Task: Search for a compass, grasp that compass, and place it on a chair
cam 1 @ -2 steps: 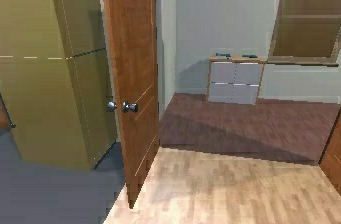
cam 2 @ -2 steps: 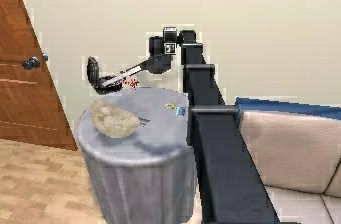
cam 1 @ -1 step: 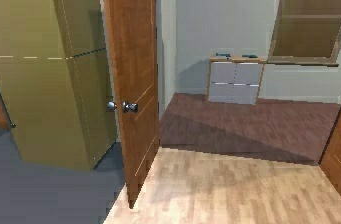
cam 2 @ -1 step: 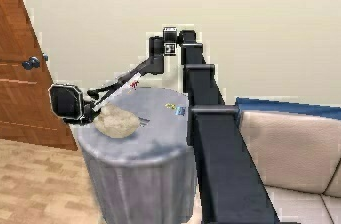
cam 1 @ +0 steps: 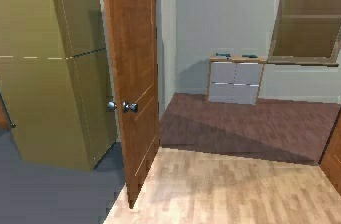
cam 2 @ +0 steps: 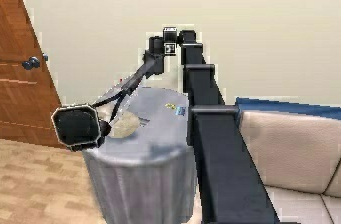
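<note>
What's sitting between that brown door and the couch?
A round table draped in grey cloth stands between the brown door and the couch, in the arm side view. The robot's dark arm also crosses that stretch.

forward view: an open wooden door [cam 1: 133,100] with a shiny metal knob [cam 1: 128,106] stands between a tall olive-green cabinet [cam 1: 58,80] at left and a red-brown carpet [cam 1: 248,125]; a low white cabinet [cam 1: 235,82] (small dark items on top) stands against the far wall, left of a window [cam 1: 313,30]. arm side view: a round table draped in grey cloth [cam 2: 143,175] stands between a panelled door [cam 2: 8,80] and a beige sofa [cam 2: 298,150].
</note>
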Available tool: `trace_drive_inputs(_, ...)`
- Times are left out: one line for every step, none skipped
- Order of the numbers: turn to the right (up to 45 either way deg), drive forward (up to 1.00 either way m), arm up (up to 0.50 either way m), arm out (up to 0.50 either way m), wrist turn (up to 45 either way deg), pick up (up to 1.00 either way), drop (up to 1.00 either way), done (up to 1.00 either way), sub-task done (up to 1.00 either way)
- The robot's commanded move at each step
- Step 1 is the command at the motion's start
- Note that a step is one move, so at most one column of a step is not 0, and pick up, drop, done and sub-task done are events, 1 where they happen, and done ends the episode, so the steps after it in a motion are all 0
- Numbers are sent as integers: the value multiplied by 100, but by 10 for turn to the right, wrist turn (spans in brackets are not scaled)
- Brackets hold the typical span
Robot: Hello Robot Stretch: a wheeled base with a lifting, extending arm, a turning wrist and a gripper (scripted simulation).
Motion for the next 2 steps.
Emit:
trace_drive_inputs(0,0,0,-44,0,0,0,0,0)
trace_drive_inputs(90,0,0,0,0,0,0,0,0)
